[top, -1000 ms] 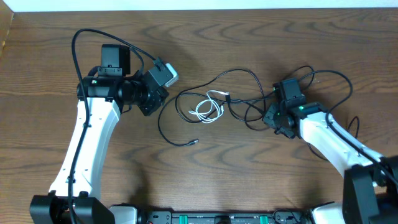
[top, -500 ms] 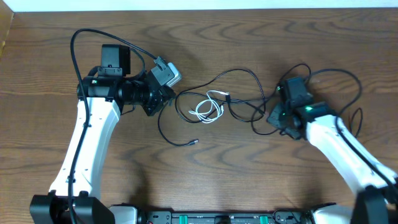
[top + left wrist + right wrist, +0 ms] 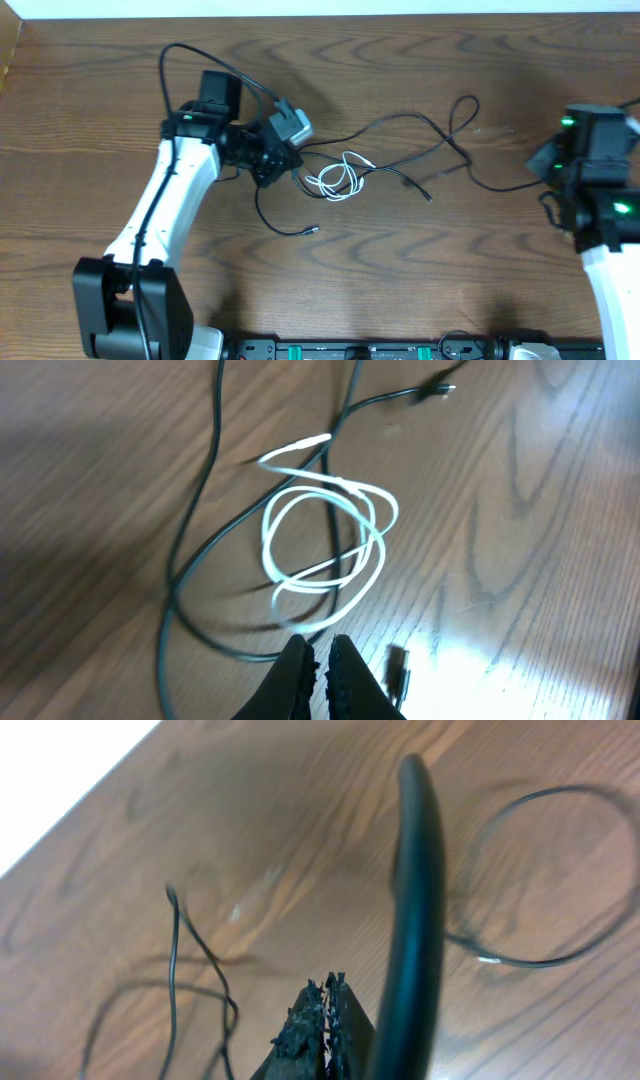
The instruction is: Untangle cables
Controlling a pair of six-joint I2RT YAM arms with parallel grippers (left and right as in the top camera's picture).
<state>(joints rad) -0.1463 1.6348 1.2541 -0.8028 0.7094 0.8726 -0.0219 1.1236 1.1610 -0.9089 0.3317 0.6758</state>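
Over at the left of the overhead view, the left tool (image 3: pixel 320 658) is raised above the counter (image 3: pixel 420 260) with its jaws pressed nearly together; a black loop passes right by the tips, but I cannot tell whether it is pinched. Just right of it lies the white cord (image 3: pixel 338 176), a small loose coil whose long axis slants from lower left to upper right, plug end toward the upper right, with black strands running under it. From there the black cords (image 3: pixel 400 118) stretch across the middle of the frame, long axis left to right, kinking into a small loop before one strand trails off to the far right. There the right tool (image 3: pixel 325 1005) is closed tight (nothing shows between its tips, so a grip is only a guess). It looks like the spreading-out step, barely begun. I'd say the next move calls for a fresh hold on the white coil to lift it out from the black strands.
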